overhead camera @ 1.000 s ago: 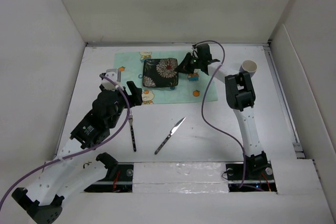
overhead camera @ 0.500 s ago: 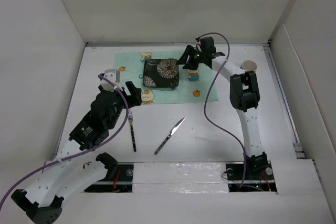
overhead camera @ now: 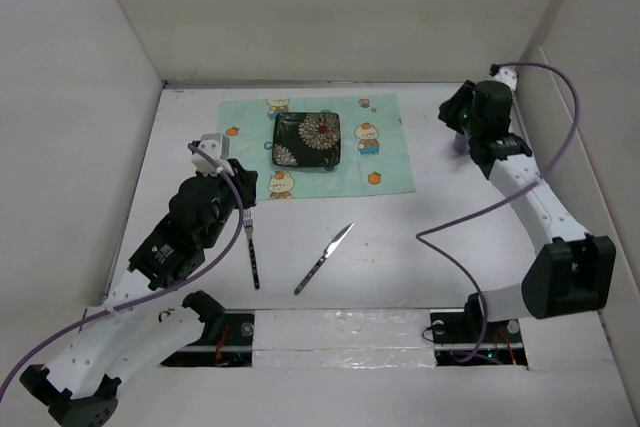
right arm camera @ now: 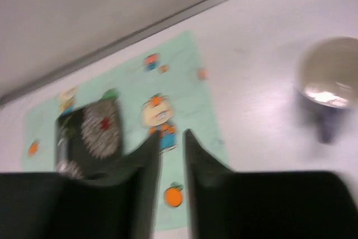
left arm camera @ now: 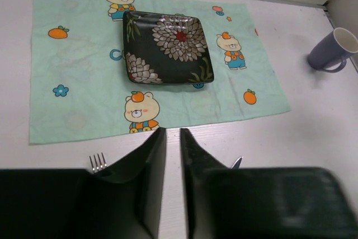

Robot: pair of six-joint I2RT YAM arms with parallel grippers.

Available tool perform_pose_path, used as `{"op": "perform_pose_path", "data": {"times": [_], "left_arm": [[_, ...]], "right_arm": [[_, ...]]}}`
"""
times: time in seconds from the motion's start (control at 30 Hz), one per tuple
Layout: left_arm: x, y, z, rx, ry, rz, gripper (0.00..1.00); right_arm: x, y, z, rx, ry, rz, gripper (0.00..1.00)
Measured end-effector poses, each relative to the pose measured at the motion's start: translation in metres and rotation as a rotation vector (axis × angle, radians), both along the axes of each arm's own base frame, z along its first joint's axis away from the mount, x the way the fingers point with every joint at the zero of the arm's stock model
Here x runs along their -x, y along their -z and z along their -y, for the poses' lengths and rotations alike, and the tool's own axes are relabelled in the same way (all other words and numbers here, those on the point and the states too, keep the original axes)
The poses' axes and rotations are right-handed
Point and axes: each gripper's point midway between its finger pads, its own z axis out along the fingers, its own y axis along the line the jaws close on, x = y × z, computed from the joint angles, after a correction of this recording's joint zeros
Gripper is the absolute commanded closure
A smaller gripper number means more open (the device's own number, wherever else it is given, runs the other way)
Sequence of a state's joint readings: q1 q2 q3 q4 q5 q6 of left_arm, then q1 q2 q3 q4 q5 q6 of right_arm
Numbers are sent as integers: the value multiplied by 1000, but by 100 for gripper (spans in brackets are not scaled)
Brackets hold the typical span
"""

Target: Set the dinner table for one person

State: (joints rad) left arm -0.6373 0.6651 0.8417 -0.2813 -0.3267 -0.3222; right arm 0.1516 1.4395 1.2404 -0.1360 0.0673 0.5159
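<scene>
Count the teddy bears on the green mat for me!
3. One bear sits past the plate's far left corner, one is to the right of it, and one is just in front. The plate may hide more.

The dinner table (overhead camera: pixel 380 267) is big, flat and plain white. It has four straight sides and lies level. Tall white walls (overhead camera: pixel 350 7) stand along its left, far and right edges.

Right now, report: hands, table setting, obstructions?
Left hand and right hand nearly shut, empty. Plate on placemat; fork, knife, mug off it on dinner table. Nothing blocking.
</scene>
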Motion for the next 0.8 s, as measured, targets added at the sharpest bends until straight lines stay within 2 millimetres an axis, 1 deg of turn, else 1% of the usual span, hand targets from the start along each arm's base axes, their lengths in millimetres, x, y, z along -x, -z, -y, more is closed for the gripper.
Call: {"op": "perform_pose_path", "data": {"times": [0.03, 0.07, 0.1, 0.17, 0.2, 0.23, 0.3, 0.4, 0.47, 0.53, 0.6, 0.7, 0.8], "left_arm": [[0, 0, 1, 1, 8, 0, 74], [1, 0, 2, 0, 15, 0, 61], [2, 0, 3, -1, 23, 0, 57], [3, -1, 6, 4, 41, 0, 50], [4, -1, 7, 6, 47, 2, 50], [5, -2, 7, 9, 54, 3, 50], [7, -4, 8, 15, 66, 9, 49], [10, -7, 9, 24, 77, 20, 49], [10, -8, 9, 26, 82, 22, 49], [11, -9, 9, 28, 86, 24, 49], [11, -9, 10, 26, 89, 25, 49], [11, -9, 10, 23, 90, 25, 49], [10, -7, 10, 17, 91, 20, 49]], "right_arm": [[8, 5, 24, 27, 89, -3, 44], [15, 16, 46, 54, 169, -21, 37], [21, 28, 64, 74, 234, -47, 36], [29, 57, 92, 113, 329, -118, 36], [32, 73, 103, 130, 365, -160, 35], [35, 88, 112, 143, 388, -204, 35], [37, 112, 124, 160, 418, -273, 35], [36, 139, 130, 180, 419, -342, 35], [32, 149, 129, 193, 410, -368, 35], [23, 153, 129, 203, 402, -384, 36], [8, 153, 129, 208, 398, -381, 38], [-9, 156, 132, 219, 397, -385, 43], [-25, 166, 136, 228, 402, -401, 50]]}}
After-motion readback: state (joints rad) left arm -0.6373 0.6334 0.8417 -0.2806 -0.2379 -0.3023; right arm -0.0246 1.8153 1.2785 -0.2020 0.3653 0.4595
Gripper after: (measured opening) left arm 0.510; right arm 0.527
